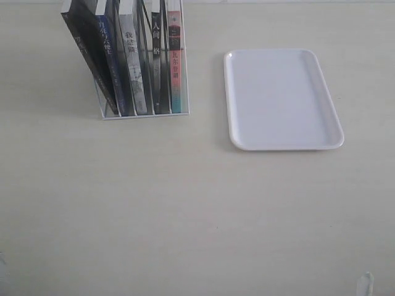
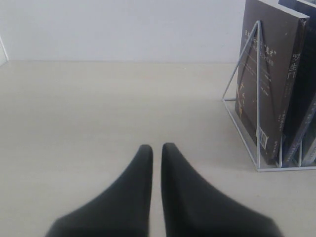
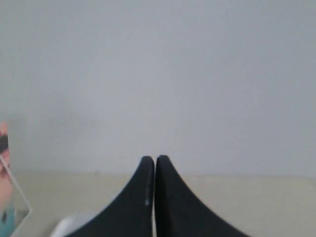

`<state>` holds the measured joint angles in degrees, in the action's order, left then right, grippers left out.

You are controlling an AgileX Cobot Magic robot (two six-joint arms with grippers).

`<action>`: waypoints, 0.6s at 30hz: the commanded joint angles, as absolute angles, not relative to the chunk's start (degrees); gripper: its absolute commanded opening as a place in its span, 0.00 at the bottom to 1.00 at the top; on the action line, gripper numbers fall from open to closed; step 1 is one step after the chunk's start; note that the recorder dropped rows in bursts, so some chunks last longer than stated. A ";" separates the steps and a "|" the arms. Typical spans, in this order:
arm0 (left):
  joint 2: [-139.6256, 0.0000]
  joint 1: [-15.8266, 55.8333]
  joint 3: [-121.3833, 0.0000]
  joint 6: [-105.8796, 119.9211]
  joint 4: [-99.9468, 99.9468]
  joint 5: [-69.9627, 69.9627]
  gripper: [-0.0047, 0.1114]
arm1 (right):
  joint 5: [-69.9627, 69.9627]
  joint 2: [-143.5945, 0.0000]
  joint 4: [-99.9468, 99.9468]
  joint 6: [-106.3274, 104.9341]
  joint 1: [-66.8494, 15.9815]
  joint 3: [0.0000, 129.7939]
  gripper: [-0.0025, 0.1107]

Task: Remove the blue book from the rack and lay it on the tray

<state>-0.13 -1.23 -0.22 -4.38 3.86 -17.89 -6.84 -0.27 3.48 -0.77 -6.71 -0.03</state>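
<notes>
Exterior view: the blue book (image 1: 111, 61) stands second from left in the white wire rack (image 1: 145, 115), well apart from the smooth, round-cornered tray (image 1: 281, 98). Only the wrist views show the left gripper (image 2: 156, 153) and right gripper (image 3: 155, 160), tapered black fingers clenched on nothing.

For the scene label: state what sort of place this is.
Probably a lab or office test bench: a pale table by a plain wall, holding only a wire rack of books and a white tray.
</notes>
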 commanded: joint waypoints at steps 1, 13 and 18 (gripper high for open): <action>0.00 -0.77 0.00 -4.26 3.98 -17.54 0.09 | -21.26 0.00 3.18 2.48 -6.43 0.00 0.02; 0.00 -0.77 0.00 -4.26 3.98 -17.54 0.09 | -12.15 -3.89 3.62 -9.15 -6.43 14.30 0.02; 0.00 -0.77 0.00 -4.26 3.98 -17.54 0.09 | 16.49 -16.77 3.62 -9.48 -6.43 26.79 0.02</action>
